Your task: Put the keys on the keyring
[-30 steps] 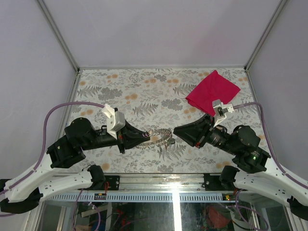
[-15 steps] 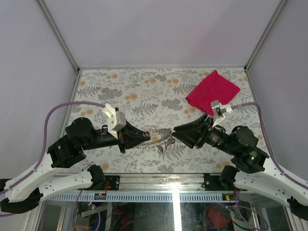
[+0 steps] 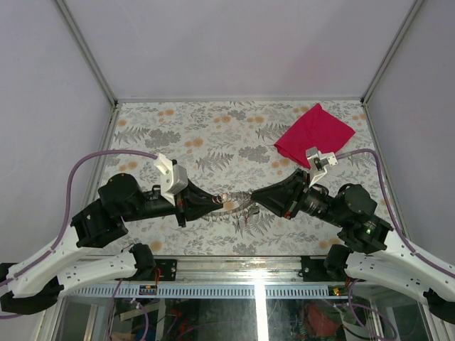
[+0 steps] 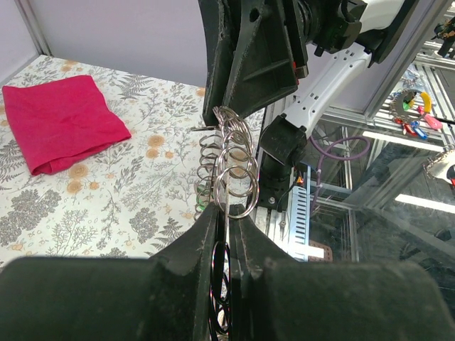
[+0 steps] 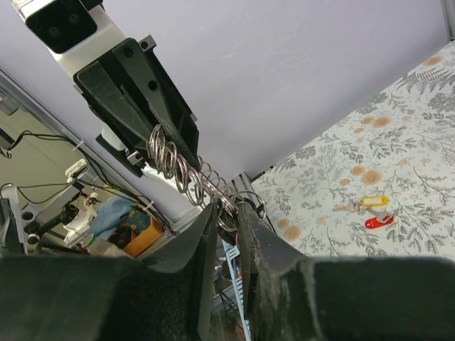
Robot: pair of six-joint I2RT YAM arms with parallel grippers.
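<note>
Two keys, the yellow key [image 5: 375,201] and the red key [image 5: 377,222], lie side by side on the floral table [image 3: 178,135], off the keyring [image 3: 231,199]. We see this chain of linked rings held aloft, left jaws clamped on one end, right jaws still part open around the other.

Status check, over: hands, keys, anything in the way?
Left hand shut on the ring chain, right hand still part open around it, the chain strung between them. Yellow key and red key loose on the table, not threaded. Nothing in the way.
</note>
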